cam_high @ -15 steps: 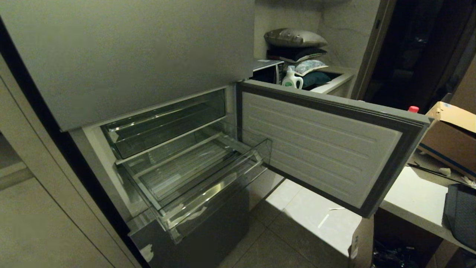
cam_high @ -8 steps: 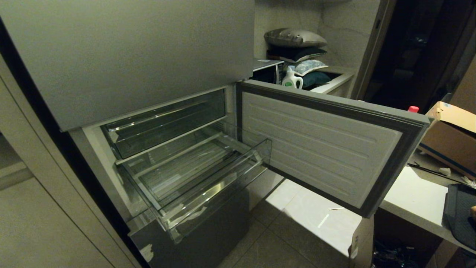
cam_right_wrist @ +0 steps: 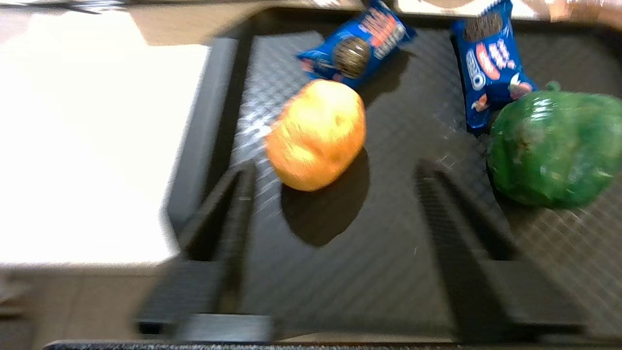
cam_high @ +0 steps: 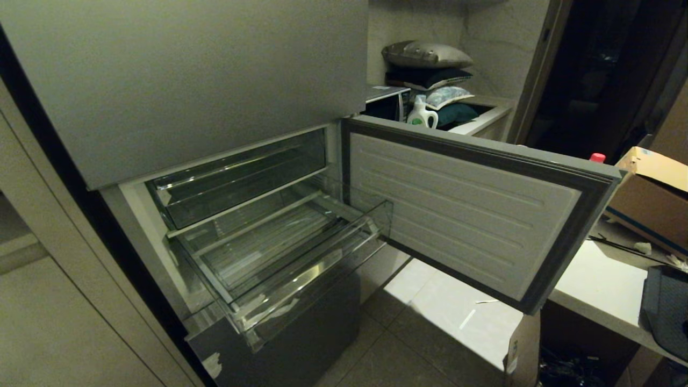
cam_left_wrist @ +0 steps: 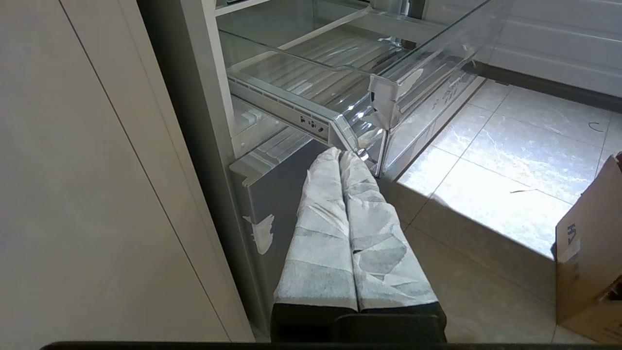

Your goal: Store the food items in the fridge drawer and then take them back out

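The fridge drawer (cam_high: 317,269) is pulled out and holds nothing; the left wrist view shows its clear corner (cam_left_wrist: 388,92). The food items lie on a black tray (cam_right_wrist: 369,272) in the right wrist view: a tan-orange lump (cam_right_wrist: 316,133) and a glossy green pepper (cam_right_wrist: 554,148). My right gripper (cam_right_wrist: 335,167) hovers open over the tray. The lump sits just beyond its fingertips and the pepper lies outside one finger. My left gripper (cam_left_wrist: 340,154) is shut and empty, parked low beside the drawer's corner. Neither arm shows in the head view.
Two blue cookie packs (cam_right_wrist: 357,46) (cam_right_wrist: 488,63) lie on the tray's far side. The fridge door (cam_high: 467,215) stands open to the right of the drawer. The tray's edge (cam_high: 664,306) rests on a white counter (cam_high: 602,285) beside a cardboard box (cam_high: 650,193). Another box (cam_left_wrist: 590,253) stands on the floor.
Half a second ago a tan bit showed over the tray at the head view's right edge; it is out of sight now. The fridge and drawer have not moved.
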